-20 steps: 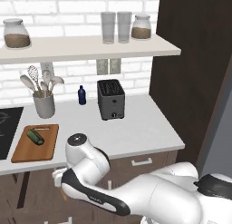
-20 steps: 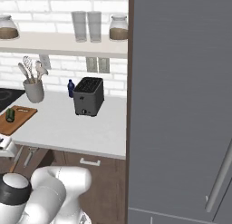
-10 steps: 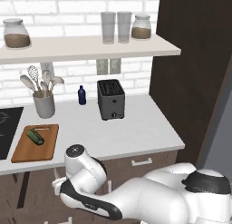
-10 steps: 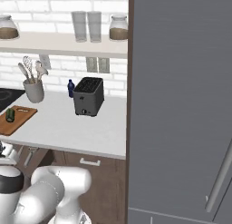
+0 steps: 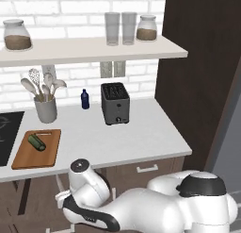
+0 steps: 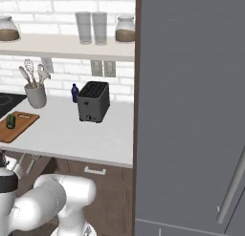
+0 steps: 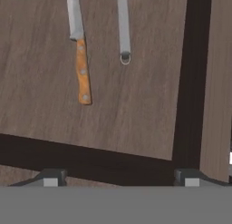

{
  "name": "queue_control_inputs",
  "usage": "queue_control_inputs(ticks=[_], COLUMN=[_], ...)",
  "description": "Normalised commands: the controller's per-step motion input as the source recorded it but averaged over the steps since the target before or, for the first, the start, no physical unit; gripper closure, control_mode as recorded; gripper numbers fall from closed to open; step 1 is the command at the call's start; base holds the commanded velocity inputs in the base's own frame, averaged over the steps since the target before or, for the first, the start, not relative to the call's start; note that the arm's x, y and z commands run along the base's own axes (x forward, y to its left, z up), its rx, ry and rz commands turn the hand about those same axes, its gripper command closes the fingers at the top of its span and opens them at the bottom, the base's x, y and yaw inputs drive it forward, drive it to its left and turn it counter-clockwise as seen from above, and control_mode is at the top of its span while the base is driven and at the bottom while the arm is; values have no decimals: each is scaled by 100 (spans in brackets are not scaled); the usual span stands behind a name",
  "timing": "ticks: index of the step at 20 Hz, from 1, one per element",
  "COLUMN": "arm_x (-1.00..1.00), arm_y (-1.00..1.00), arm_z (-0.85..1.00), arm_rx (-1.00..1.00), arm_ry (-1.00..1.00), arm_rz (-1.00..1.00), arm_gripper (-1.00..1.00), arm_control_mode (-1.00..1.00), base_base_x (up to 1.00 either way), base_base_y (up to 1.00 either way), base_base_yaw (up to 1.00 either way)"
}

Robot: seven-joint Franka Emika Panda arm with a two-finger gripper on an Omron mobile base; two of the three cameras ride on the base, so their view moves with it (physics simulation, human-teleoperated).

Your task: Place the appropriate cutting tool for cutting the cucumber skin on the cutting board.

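Observation:
In the hand view I look down into a wooden drawer. The cutting tool (image 7: 123, 23), a slim all-grey peeler handle ending in a small ring, lies at the top centre; its head is cut off by the top edge. Left of it lies an orange-handled knife (image 7: 80, 60). My gripper (image 7: 120, 180) hovers above the drawer's dark front wall, open, with nothing between its fingertips (image 7: 50, 177). On the counter the cutting board (image 5: 28, 156) (image 6: 21, 123) carries the dark green cucumber (image 5: 36, 142) (image 6: 11, 121).
A dark drawer wall (image 7: 192, 73) runs down the right of the hand view. On the counter stand a toaster (image 5: 115, 103), a utensil holder (image 5: 45, 109) and a blue bottle (image 5: 84, 99). A stovetop (image 5: 7, 133) lies left of the board. Jars and glasses line the shelf (image 5: 94, 49).
The arm has sunk lower in front of the counter; its upper joint dropped in the left base view and slid left in the right base view. Things on the counter have not moved.

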Motion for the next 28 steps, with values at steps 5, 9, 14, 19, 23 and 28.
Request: queue_control_inputs(ticks=[5, 9, 14, 19, 23, 28], arm_x=[-59, -73, -84, -78, -76, -93], arm_y=[0, 0, 0, 0, 0, 0], arm_z=[-25, -38, -64, -70, -64, -46], arm_rx=[0, 0, 0, 0, -1, 0], arm_ry=[0, 3, 2, 3, 5, 5], arm_rz=[0, 0, 0, 0, 0, 0], arm_gripper=[-100, -100, -100, -100, -100, -100], arm_control_mode=[-100, -100, -100, -100, -100, -100], base_base_x=[0, 0, 0, 0, 0, 0], base_base_y=[0, 0, 0, 0, 0, 0], base_base_yaw=[0, 0, 0, 0, 0, 0])
